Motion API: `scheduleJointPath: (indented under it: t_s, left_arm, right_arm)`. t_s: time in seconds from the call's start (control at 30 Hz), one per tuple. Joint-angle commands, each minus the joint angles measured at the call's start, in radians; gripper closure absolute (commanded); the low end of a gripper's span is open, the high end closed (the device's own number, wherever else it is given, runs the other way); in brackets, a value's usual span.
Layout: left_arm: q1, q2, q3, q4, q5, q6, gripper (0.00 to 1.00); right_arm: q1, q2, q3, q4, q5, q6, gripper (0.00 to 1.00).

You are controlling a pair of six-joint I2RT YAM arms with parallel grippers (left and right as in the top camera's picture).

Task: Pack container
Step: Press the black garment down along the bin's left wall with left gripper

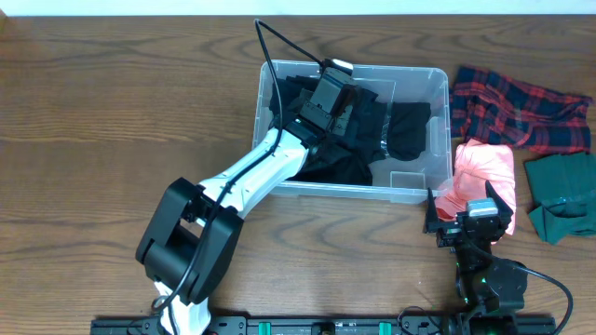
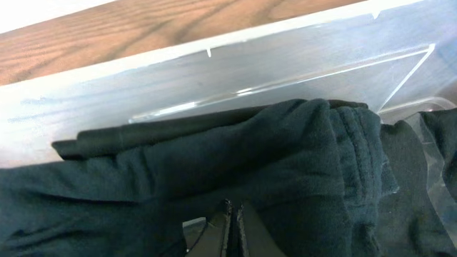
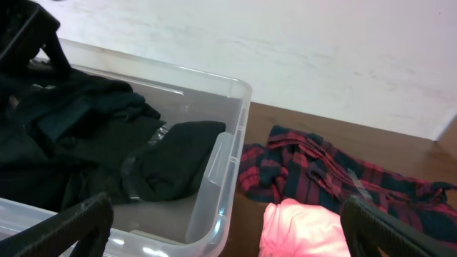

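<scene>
On the bench (image 1: 93,93), the container (image 1: 372,192) lies long axis left-right, ahead-left of my wide-open, empty right end effector (image 1: 470,216); the pink garment (image 1: 484,167) sits just before it. Left end effector (image 2: 233,218), pinched shut, is inside on the dark clothes (image 2: 285,164).

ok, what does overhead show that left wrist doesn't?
Overhead only: red plaid cloth, pink cloth and green cloth right of the container, plus the open right gripper at the pink one. Left wrist only: the left gripper shut, close-up against the black clothing. Both: container, black clothing in it, wooden table.
</scene>
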State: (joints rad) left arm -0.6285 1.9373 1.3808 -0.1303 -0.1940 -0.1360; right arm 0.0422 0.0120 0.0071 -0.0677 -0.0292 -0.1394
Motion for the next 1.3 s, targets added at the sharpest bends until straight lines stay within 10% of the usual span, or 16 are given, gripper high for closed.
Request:
scheduleJointPath:
  t_s: [0.0, 0.8, 1.27]
  left_arm:
    - [0.002, 0.055, -0.002, -0.003, 0.000, -0.035, 0.94]
    - [0.039, -0.153, -0.002, -0.029, 0.034, -0.039, 0.89]
    - [0.193, -0.240, -0.002, -0.417, 0.056, -0.113, 0.94]
  right_arm:
    - [-0.009, -0.003, -0.002, -0.004, 0.000, -0.008, 0.01]
    - [-0.009, -0.003, -0.002, -0.004, 0.000, -0.008, 0.01]
    - [-0.009, -0.003, -0.002, -0.004, 0.000, -0.008, 0.01]
